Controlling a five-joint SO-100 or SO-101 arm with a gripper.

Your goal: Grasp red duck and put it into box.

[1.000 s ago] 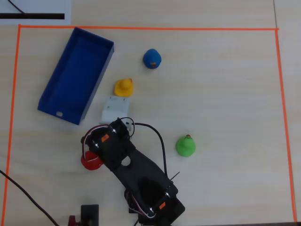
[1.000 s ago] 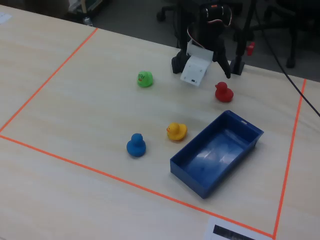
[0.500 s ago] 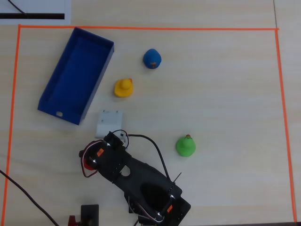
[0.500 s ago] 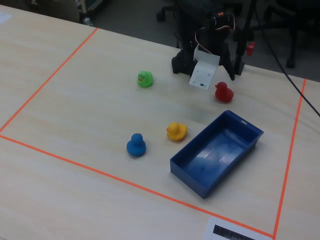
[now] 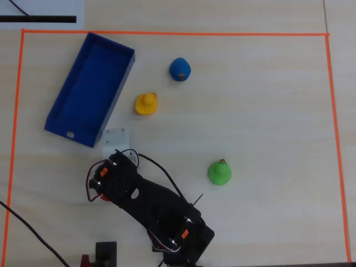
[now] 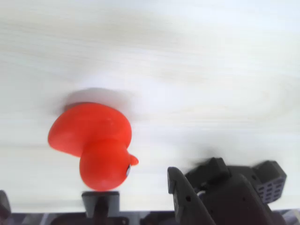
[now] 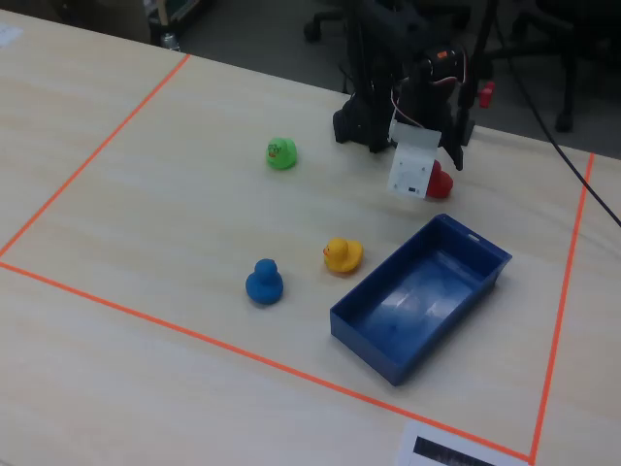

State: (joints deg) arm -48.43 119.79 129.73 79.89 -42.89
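The red duck [image 6: 93, 140] lies on the pale wooden table, close in front of my gripper [image 6: 88, 187] in the wrist view, its head towards me and its beak pointing right. The jaws are open and stand apart on either side of it without touching it; the right finger [image 6: 180, 194] is dark, and the left one only shows at the frame's edge. In the overhead view only a sliver of the red duck [image 5: 103, 197] shows under the arm [image 5: 144, 206]. In the fixed view the red duck [image 7: 441, 182] sits just below the gripper. The blue box [image 5: 89, 89] is empty, beyond the duck.
A yellow duck [image 5: 146, 103] sits beside the box, a blue duck [image 5: 179, 69] farther off and a green duck [image 5: 219, 172] to the arm's right in the overhead view. Orange tape [image 5: 167, 33] marks the work area. A cable [image 5: 28, 231] runs at the lower left.
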